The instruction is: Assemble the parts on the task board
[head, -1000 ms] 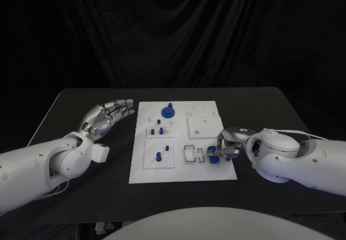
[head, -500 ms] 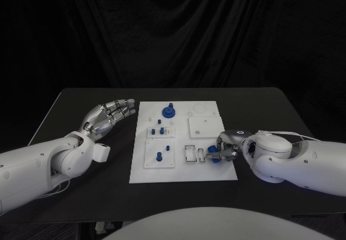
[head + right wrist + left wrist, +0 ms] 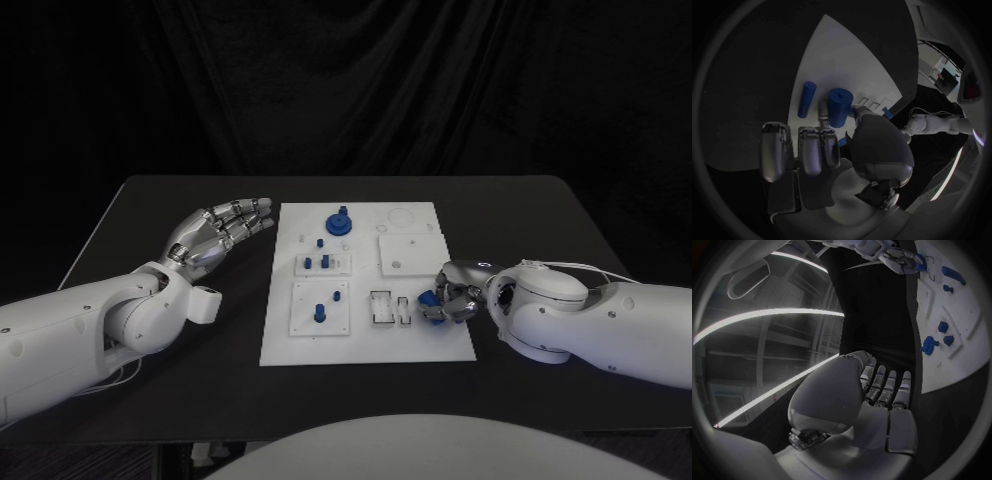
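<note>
The white task board (image 3: 368, 345) lies in the middle of the black table. My right hand (image 3: 453, 300) is low over the board's near right part and pinches a short blue cylinder (image 3: 839, 106) between thumb and fingers; it shows as a blue spot (image 3: 430, 298) in the head view. A thinner blue peg (image 3: 806, 99) lies on the board just beyond the fingers. My left hand (image 3: 219, 232) hovers beside the board's far left edge, open, with the fingers close together and nothing in it. A blue round part (image 3: 338, 222) stands at the board's far middle.
Small blue pegs stand in the left blocks of the board (image 3: 320, 263), (image 3: 316, 315). Two white slotted holders (image 3: 381, 306) sit just left of my right hand. In the left wrist view the board (image 3: 967, 360) runs alongside my left hand (image 3: 879, 390).
My right hand has shifted and turned slightly over the board's near right part, still with the blue cylinder in it. The left hand has stayed where it was.
</note>
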